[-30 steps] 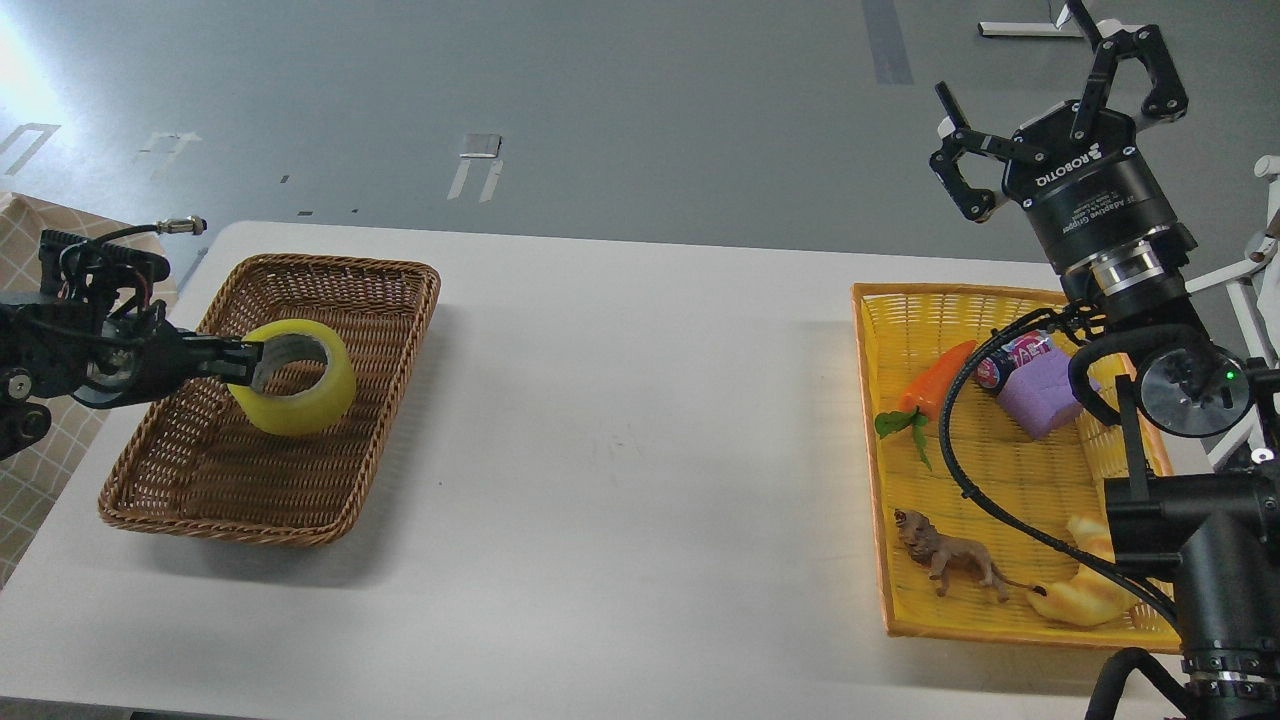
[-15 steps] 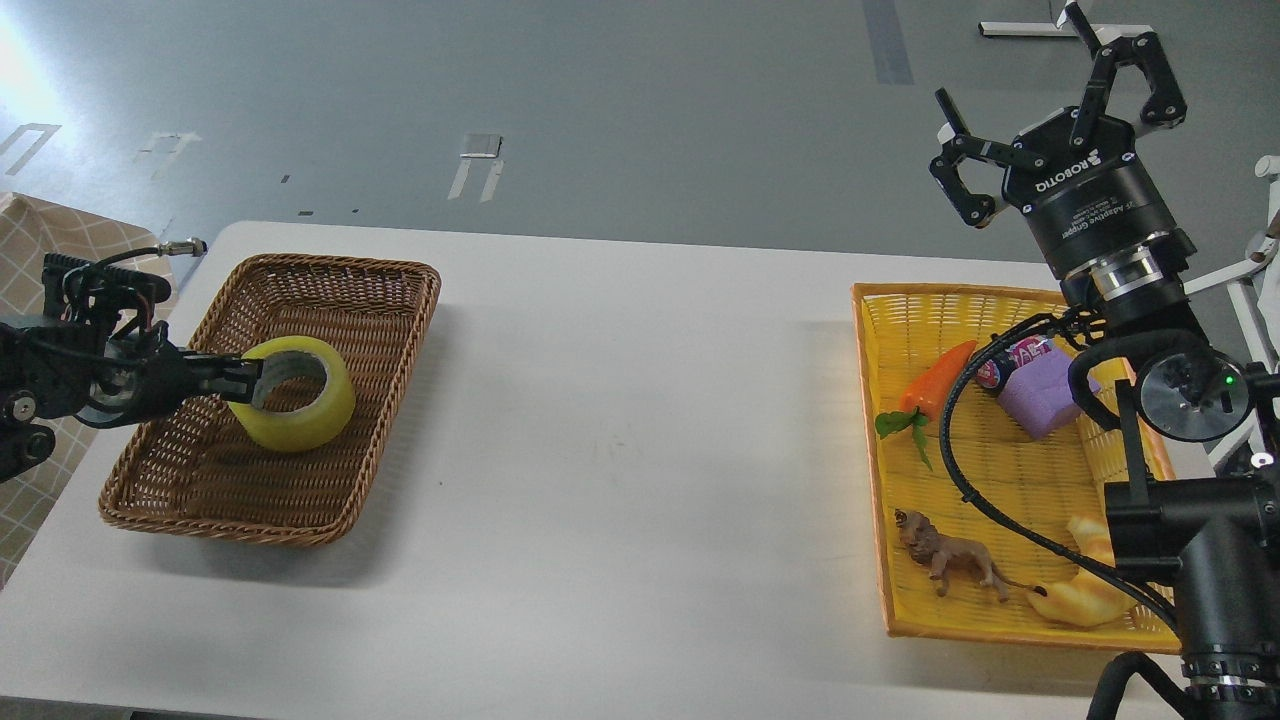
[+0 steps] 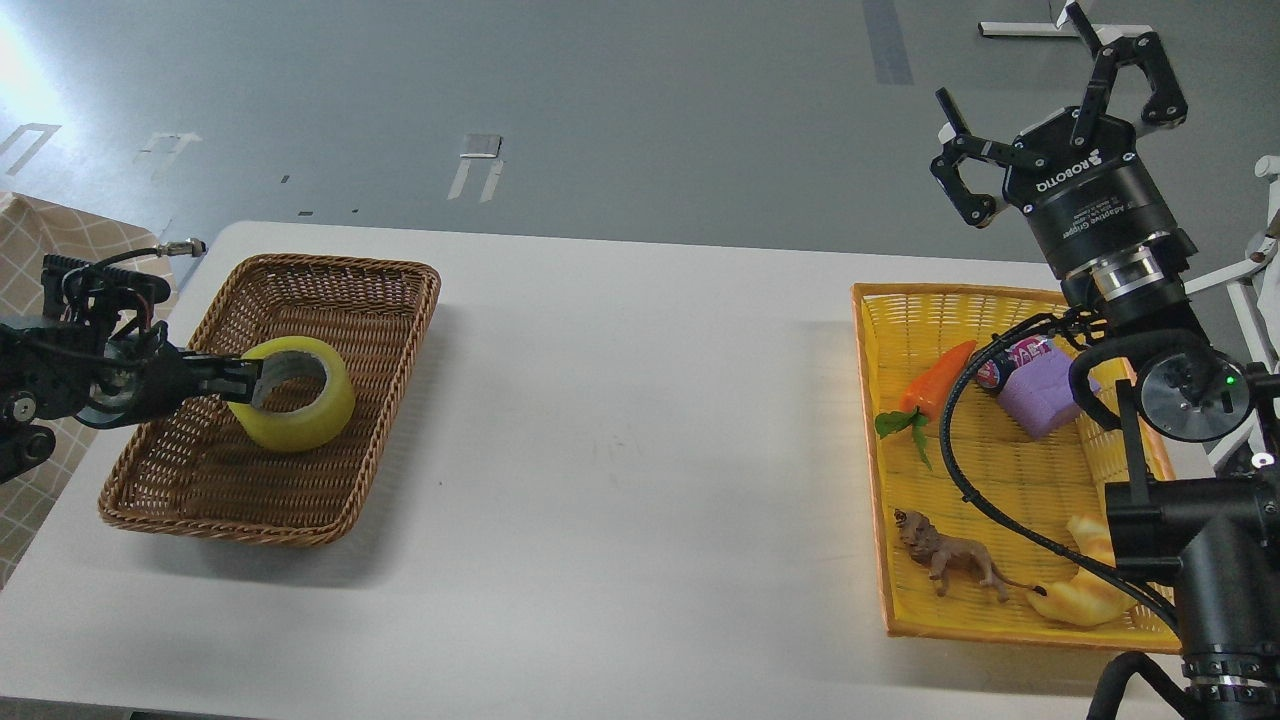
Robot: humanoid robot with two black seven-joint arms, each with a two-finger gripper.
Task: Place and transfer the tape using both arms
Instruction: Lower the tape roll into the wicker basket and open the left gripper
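The left gripper [image 3: 243, 378] is pinching the wall of the tape [image 3: 297, 393] inside the brown basket [image 3: 345, 285], probably to set it down, while the right gripper [image 3: 1050, 120] is waiting with fingers spread, raised above the yellow basket [image 3: 872, 400].

Lighting: bright, even, overhead. Glare: a washed-out white patch on the grey floor [image 3: 20, 70], far beyond the brown wicker basket [image 3: 150, 500]. Shadows: soft and short, falling on the white table [image 3: 620, 420] just right of and in front of that basket. Focus: sharp throughout; fine weave legible. Colours saturated. Edge distortion: slight, table edges nearly straight.
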